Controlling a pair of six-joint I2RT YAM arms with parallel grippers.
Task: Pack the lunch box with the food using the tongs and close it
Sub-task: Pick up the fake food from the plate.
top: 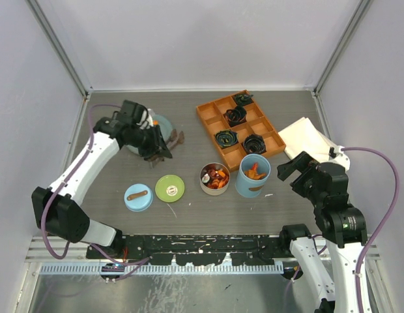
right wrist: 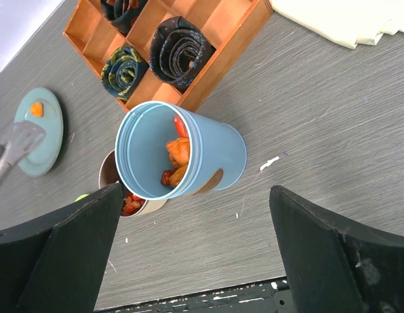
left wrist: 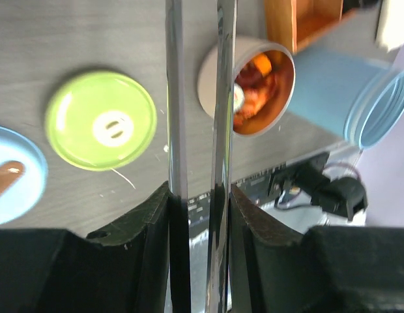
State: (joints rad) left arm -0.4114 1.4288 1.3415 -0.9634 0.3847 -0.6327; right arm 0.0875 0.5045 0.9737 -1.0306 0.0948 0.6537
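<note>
Your left gripper (top: 155, 147) is closed partway on the tongs (left wrist: 176, 98), whose two arms run up between its fingers. It hangs just off the front right edge of the plate (right wrist: 49, 137), where an orange chunk (right wrist: 36, 109) lies well left of the tong tips. Nearer you than this gripper lie the blue lid (top: 138, 197) and green lid (top: 170, 188). Further right stand the tin (left wrist: 208, 81) and cylinder (top: 251, 188), both uncovered with food (top: 216, 175) inside. Your right gripper (top: 293, 173) gapes wide, empty, just right of the cylinder.

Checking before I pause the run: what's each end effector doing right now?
Left end effector: closed on the tongs.
Right end effector: open, holding nothing.
</note>
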